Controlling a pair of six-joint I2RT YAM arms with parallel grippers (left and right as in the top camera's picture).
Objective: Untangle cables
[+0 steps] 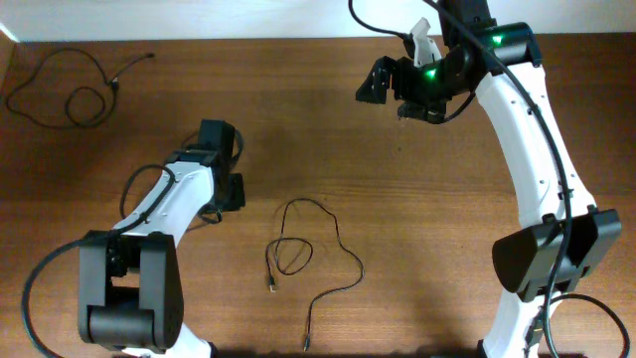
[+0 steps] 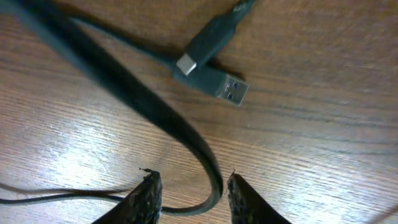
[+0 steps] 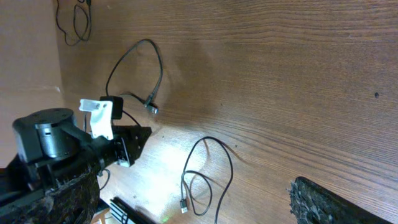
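Note:
In the left wrist view a thin black cable (image 2: 155, 106) curves down across the wood and passes between my left gripper's (image 2: 193, 196) fingertips (image 2: 149, 196). The jaws stand apart around it, wider than the cord. Two plug ends lie crossed just beyond, one silvery (image 2: 227, 87) and one dark (image 2: 208, 43). From overhead, the left gripper (image 1: 233, 191) points down at the table, with a bit of cable (image 1: 212, 216) beside it. A second cable (image 1: 303, 249) lies looped at mid-table, and a third (image 1: 70, 89) lies far left. My right gripper (image 1: 393, 94) hangs wide open and empty at the back.
The right wrist view looks across the table at the left arm (image 3: 50, 134), the looped cable (image 3: 205, 174) and another cable (image 3: 146, 68) with its plug ends (image 3: 151, 107). The arm bases (image 1: 129, 298) stand at the front corners. The table's back edge (image 1: 199, 40) meets a white wall.

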